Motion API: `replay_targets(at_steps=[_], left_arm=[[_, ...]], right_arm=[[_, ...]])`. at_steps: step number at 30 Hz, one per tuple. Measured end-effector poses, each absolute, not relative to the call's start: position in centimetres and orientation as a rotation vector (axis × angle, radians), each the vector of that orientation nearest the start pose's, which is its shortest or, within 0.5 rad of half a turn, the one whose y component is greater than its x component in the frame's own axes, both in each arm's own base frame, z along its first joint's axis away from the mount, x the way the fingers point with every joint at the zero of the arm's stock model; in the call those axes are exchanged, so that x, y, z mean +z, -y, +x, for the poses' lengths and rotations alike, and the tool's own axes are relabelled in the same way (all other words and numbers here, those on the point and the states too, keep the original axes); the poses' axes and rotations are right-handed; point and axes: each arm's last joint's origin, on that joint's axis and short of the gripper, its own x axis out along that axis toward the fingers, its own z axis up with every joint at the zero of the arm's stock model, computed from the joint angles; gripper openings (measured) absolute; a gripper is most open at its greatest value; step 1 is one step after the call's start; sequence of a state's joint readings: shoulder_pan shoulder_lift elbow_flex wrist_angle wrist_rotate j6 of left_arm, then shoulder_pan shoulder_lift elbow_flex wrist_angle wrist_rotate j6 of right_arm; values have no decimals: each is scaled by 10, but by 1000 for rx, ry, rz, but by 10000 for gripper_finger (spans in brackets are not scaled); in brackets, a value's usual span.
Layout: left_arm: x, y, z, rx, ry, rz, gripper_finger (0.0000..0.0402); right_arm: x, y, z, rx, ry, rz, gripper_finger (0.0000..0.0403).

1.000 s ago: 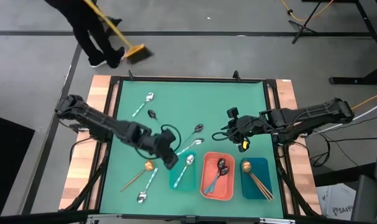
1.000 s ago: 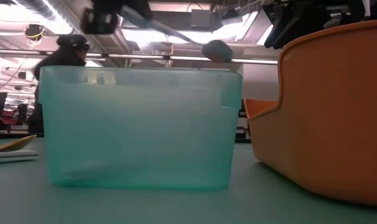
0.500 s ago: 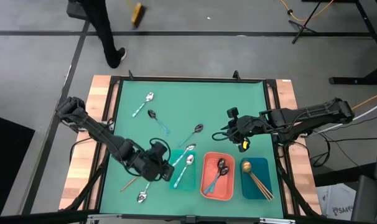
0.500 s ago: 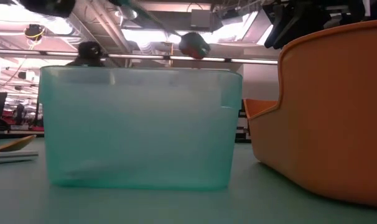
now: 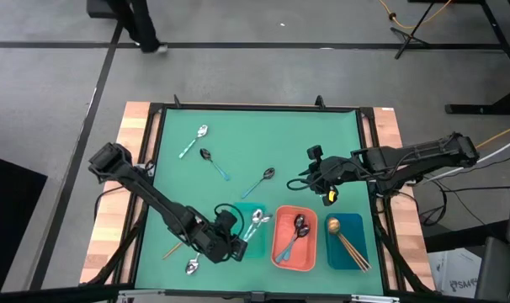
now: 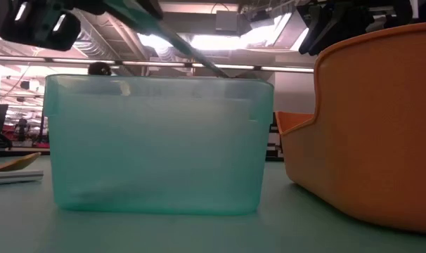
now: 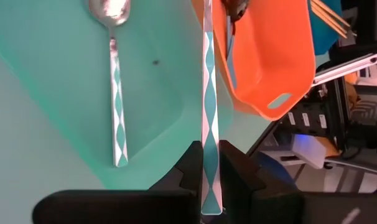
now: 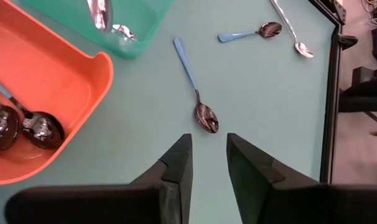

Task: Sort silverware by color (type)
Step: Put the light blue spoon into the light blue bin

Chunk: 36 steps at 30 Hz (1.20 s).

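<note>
Silver spoon [image 7: 209, 112], teal-patterned handle, pinched by left gripper [image 7: 207, 163] above teal tray [image 5: 257, 241]
Long axis runs from fingers, bowl toward 1 o'clock; right gripper [image 5: 316, 172] narrowly parted, empty; green table [image 5: 238, 143]

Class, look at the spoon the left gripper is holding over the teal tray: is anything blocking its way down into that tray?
Nothing visible blocks it. The left gripper holds the teal-handled spoon above the teal tray, whose top is open. One silver spoon already lies inside, off to one side.
</note>
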<state>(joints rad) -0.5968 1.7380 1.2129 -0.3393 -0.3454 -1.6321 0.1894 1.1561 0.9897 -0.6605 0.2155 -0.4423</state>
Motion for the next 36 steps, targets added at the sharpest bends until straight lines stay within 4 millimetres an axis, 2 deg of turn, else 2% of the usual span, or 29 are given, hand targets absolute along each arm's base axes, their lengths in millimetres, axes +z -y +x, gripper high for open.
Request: replay_targets(at_steps=[23,36], left_arm=[[213,214,289,517,-831,-1204,27],[211,182,308,609,-841,-1273,27]], right_arm=[[293,-37,227,156,-807,-584,88],[293,-37,227,156,-807,-584,88]])
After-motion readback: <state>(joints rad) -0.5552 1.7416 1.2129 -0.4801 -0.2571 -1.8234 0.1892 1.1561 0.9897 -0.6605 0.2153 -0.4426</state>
